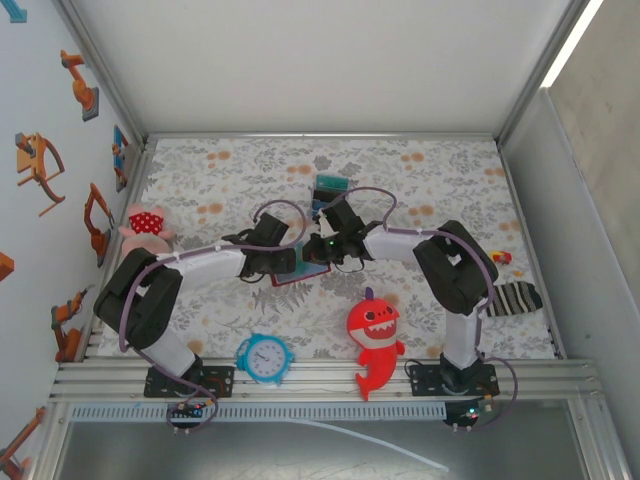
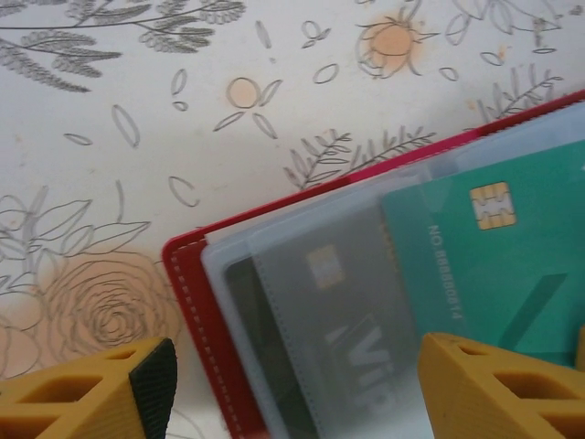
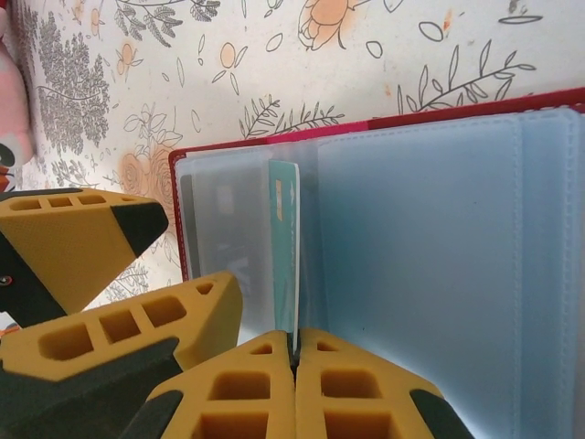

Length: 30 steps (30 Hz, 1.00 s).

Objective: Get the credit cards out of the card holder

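At mid-tabletop [image 1: 420, 170] the card holder [image 2: 187, 293] lies open between both arms. Nearer, the right pincer [image 3: 294, 352] is clamped on the teal credit card [image 3: 285, 247], whose long axis runs straight away from it. The left pincer [image 2: 292, 384] gapes over the holder's corner, gripping nothing.

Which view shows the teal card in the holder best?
Left wrist: the teal card lies face-on, chip and number visible. Right wrist shows its edge, pinched by the right tool. Top view: too small to tell.

Glossy plastic card [image 2: 498, 265], frosted sleeves [image 3: 430, 256]
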Available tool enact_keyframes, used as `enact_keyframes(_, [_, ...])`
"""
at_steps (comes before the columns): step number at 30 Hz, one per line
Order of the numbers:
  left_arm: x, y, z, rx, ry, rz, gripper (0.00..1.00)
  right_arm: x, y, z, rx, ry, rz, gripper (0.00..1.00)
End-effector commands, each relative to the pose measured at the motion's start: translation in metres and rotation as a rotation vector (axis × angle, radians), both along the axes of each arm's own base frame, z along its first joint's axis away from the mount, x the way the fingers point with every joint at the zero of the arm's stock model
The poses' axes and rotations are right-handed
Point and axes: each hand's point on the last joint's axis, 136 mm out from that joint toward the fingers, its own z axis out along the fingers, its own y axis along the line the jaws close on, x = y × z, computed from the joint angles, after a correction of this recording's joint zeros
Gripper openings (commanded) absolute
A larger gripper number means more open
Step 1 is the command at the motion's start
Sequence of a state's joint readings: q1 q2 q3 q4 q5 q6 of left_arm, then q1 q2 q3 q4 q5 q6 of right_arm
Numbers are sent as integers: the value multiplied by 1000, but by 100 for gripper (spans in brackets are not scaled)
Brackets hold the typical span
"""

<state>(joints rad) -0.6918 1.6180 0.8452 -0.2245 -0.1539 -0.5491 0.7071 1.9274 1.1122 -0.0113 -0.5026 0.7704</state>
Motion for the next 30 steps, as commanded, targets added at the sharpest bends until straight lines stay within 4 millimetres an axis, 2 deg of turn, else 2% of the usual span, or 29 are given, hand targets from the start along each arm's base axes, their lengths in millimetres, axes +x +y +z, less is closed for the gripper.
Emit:
enact_keyframes(1, [3, -13, 2, -17, 1, -41, 71, -5, -17, -11, -73, 13, -25, 3])
enact_keyframes(18, [5, -35, -6, -115, 23, -55, 71, -8, -28, -8, -99, -11, -51, 2])
enact_keyframes(30, [9, -31, 5, -102, -8, -41, 72, -4, -38, 2, -176, -63, -31, 2])
